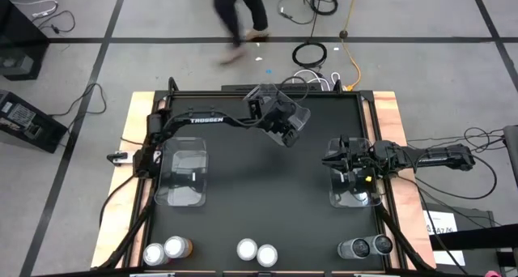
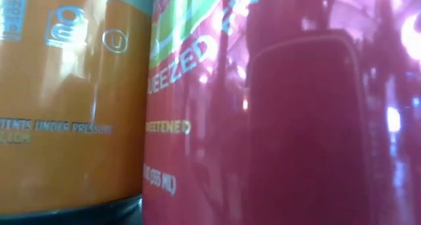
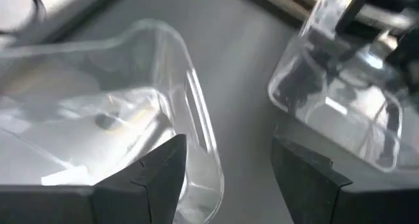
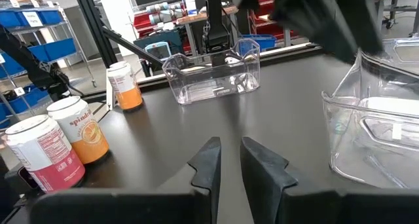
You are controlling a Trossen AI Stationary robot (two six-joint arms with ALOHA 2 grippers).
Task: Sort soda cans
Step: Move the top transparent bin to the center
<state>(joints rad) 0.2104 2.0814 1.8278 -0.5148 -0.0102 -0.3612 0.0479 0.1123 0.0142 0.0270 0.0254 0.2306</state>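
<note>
Black table top (image 1: 267, 212), with bare wooden edging at 9 and 3 o'clock. Three clear plastic bins are present: one (image 1: 181, 176) at 9 o'clock, lying flat on the surface; one (image 1: 353, 189) at 3 o'clock; one (image 1: 285, 108) toward 12 o'clock, tilted, whether it touches the table cannot be told. Grey tiled floor surrounds the table. Coiled black cable (image 1: 309, 53) and an orange cord (image 1: 353, 36) lie beyond 12 o'clock. A person (image 1: 239, 18) stands there, blurred.

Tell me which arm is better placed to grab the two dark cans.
Right. The right gripper hangs over the bin directly beside the dark cans, on their side of the table. The left gripper is farther off, at another clear bin.
</note>
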